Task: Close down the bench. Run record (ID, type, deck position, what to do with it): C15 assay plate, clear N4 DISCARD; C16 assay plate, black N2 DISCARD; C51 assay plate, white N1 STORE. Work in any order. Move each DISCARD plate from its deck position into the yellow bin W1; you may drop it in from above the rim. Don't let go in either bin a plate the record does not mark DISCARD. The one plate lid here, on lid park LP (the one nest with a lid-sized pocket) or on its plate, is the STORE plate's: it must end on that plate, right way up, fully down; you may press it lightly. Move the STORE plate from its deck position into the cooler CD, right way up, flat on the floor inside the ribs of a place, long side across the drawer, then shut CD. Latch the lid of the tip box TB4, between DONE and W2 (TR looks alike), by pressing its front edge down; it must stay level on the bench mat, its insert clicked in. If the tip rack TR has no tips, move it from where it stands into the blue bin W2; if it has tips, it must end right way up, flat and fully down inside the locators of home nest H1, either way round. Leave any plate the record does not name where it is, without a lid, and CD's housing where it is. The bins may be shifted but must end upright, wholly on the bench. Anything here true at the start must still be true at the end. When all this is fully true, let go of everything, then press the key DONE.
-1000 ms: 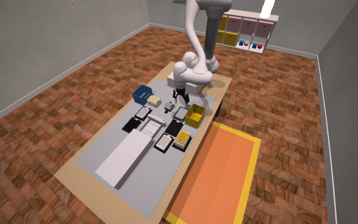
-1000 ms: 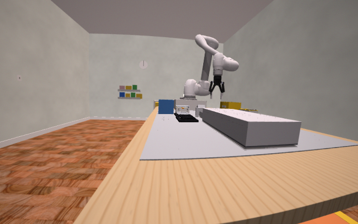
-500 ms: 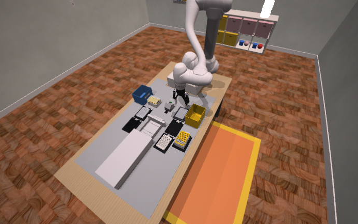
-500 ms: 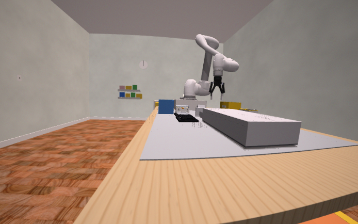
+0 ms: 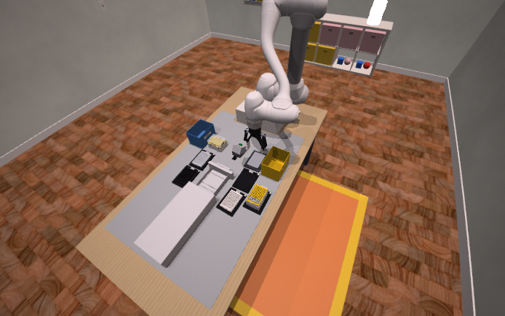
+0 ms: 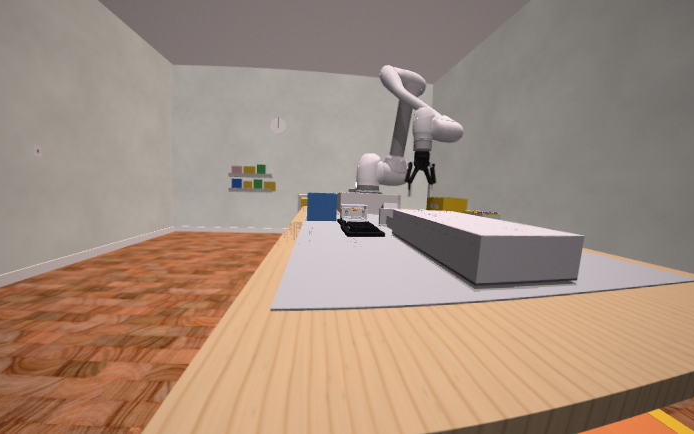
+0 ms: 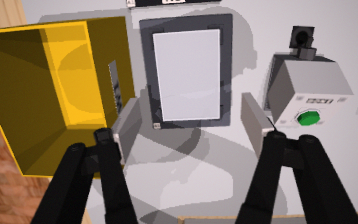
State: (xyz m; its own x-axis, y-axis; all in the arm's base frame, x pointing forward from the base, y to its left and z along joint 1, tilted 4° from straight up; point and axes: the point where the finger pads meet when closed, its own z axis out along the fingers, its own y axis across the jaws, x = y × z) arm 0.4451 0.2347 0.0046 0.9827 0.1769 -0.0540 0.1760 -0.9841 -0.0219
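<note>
Lid: flat white lid lies in a dark nest, just beside the yellow bin.
End effector: end effector hangs above the lid, fingers spread wide, nothing between them.
Key box: grey box with a green button, right of the nest.
Counter: wooden counter under a grey mat; a long white box lies on the mat.
Room: wood-patterned floor, grey walls, orange floor mat, shelf unit.

top cam looking down steeply from high over the bench, exterior sitting low at the far bench end facing the arm, wrist looking straight down close, all sharing the yellow bin
</note>
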